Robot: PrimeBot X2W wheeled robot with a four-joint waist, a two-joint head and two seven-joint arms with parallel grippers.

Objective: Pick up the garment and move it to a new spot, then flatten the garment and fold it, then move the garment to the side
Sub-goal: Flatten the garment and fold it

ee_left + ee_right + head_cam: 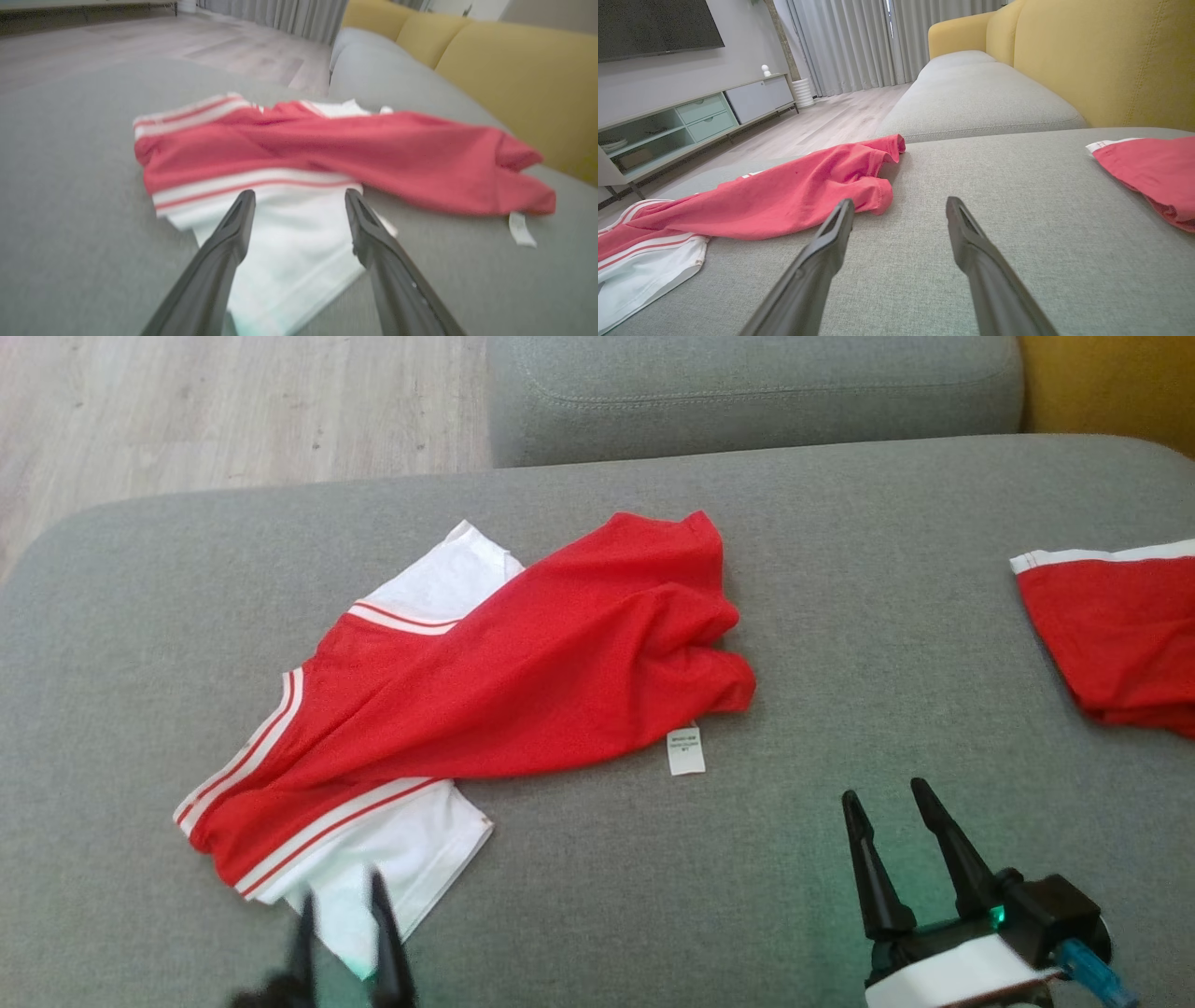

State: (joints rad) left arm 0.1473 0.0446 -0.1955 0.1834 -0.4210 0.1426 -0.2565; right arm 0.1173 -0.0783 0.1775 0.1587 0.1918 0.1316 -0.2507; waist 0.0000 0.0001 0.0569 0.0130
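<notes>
Your crumpled red jersey garment with white sleeves and striped trim (523,672) lies on the left half of the grey fabric sofa cushion (887,523), its white care label (686,751) pointing toward the near edge. At that edge your left gripper (342,889) has its jaws spread over a white sleeve, pinching nothing. Your right gripper (884,791), jaws also spread, is over bare cushion, apart from the garment. A second red garment with white trim (1120,635) lies at the right edge.

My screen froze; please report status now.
Left gripper open, at white edge of garment. Right gripper open, over cushion. Garment crumpled, not folded. Second red garment far right, apart.
</notes>
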